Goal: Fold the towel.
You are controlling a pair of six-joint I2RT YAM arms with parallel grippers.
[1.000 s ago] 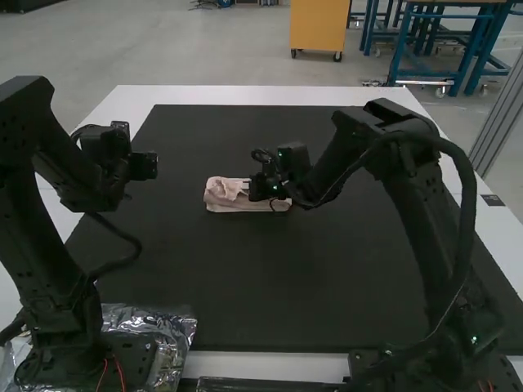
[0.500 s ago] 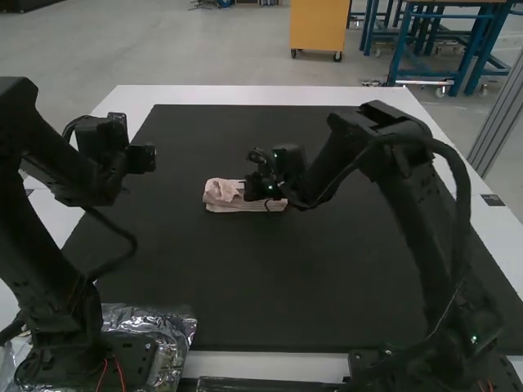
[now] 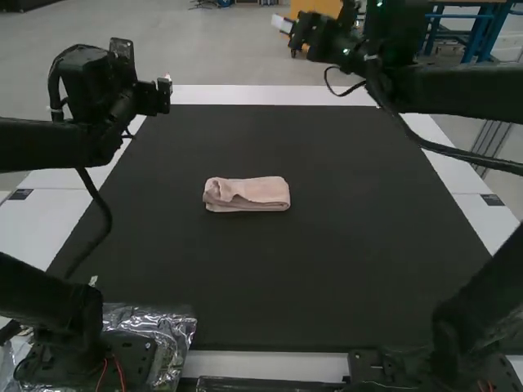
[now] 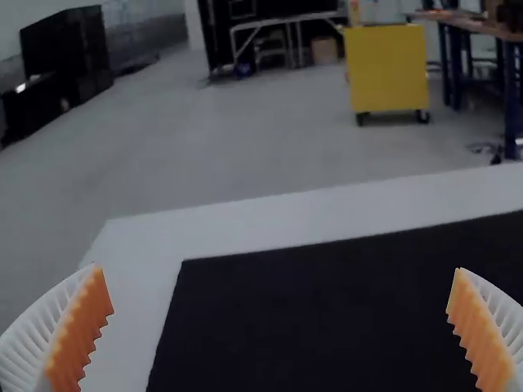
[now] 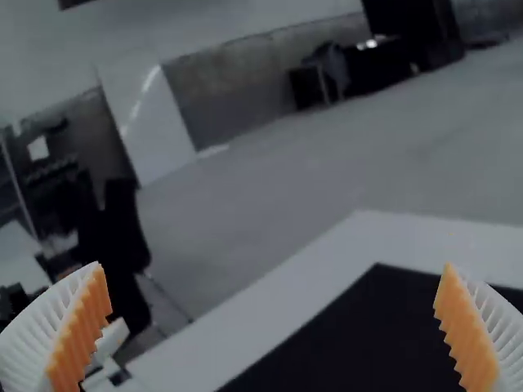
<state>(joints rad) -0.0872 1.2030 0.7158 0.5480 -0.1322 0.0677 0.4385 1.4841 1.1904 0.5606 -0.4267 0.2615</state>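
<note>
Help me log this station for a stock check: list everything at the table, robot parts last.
Towel: one, pale pink, folded into a compact strip on the mat, its left end a little rumpled
Mat: one, black, spread over the table
Table: one, white, under the mat
Dark patches: two, near-black, one at the table's left, one at its right
Crinkled plastic: one piece, silvery, beside the left arm's base
Arms: two, black, left and right
Tools: two, white ribbed fingers with orange pads, left and right, both open, raised away from the towel
</note>
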